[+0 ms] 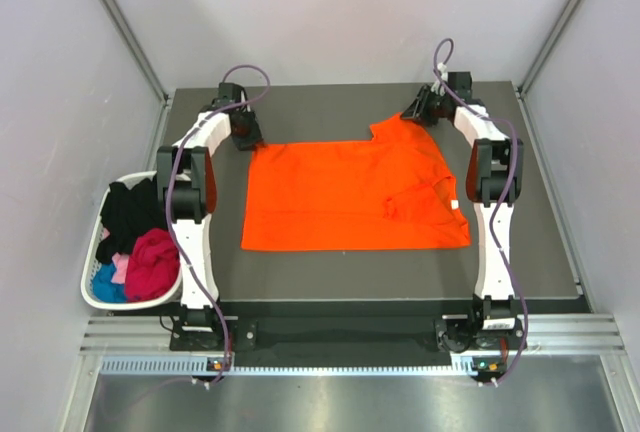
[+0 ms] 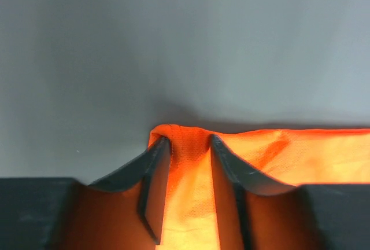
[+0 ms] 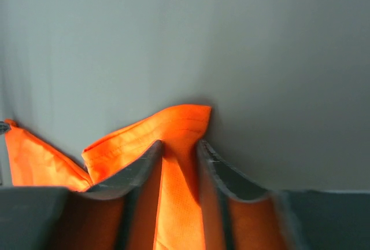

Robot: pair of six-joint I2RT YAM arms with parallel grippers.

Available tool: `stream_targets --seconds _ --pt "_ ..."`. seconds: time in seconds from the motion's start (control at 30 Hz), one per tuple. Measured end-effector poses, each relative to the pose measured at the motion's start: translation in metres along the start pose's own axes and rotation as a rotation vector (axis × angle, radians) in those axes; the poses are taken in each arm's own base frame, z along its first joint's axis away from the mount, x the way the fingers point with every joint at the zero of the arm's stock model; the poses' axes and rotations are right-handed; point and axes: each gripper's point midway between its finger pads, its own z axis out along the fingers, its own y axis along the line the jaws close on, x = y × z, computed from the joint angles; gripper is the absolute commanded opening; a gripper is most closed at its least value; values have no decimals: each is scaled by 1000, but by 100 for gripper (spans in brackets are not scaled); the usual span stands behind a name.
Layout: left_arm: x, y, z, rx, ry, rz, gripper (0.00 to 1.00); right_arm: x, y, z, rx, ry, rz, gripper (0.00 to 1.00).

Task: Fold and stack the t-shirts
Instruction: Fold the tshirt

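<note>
The orange t-shirt point(image 1: 350, 197) lies spread on the dark table, its neck with a small white label point(image 1: 452, 204) toward the right. My left gripper point(image 1: 250, 140) is closing on the shirt's far left corner; in the left wrist view the orange cloth point(image 2: 188, 163) lies between the still-parted fingers point(image 2: 151, 172). My right gripper point(image 1: 412, 116) is closing on the far right sleeve edge; the right wrist view shows orange cloth point(image 3: 179, 146) bunched between its fingers point(image 3: 217, 172).
A white basket point(image 1: 95, 292) hangs at the table's left edge, holding black point(image 1: 130, 207), magenta point(image 1: 155, 262) and blue point(image 1: 107, 282) shirts. Grey walls enclose the table point(image 1: 320, 102) on three sides.
</note>
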Motion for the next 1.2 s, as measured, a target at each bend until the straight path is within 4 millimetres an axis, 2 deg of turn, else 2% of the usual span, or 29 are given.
stream_targets --seconds 0.07,0.1,0.2,0.37,0.53,0.67,0.8,0.93,1.03,1.2 --pt "1 0 1 6 5 4 24 1 0 0 -1 2 2 15" --pt "2 0 1 7 7 6 14 0 0 0 -1 2 1 11" --pt "3 0 3 7 12 7 0 4 -3 2 -7 1 7 1" --pt "2 -2 3 16 11 7 0 13 -2 2 -108 -35 85 0" --pt "1 -1 2 8 9 5 0 10 -5 -10 -147 -62 122 0" --pt "0 1 1 -4 4 2 0 1 5 -36 -157 -97 110 0" --pt "-2 2 -3 -18 -4 -4 0 -22 29 -64 -191 -155 55 0" --pt "-5 2 -11 -30 -21 -19 0 -32 49 -85 -216 -192 1 0" --pt "-7 1 -17 -31 -31 -29 0 -28 53 -93 -215 -197 -11 0" --pt "-9 -2 -26 -26 -41 -43 0 -8 45 -100 -167 -181 -4 0"
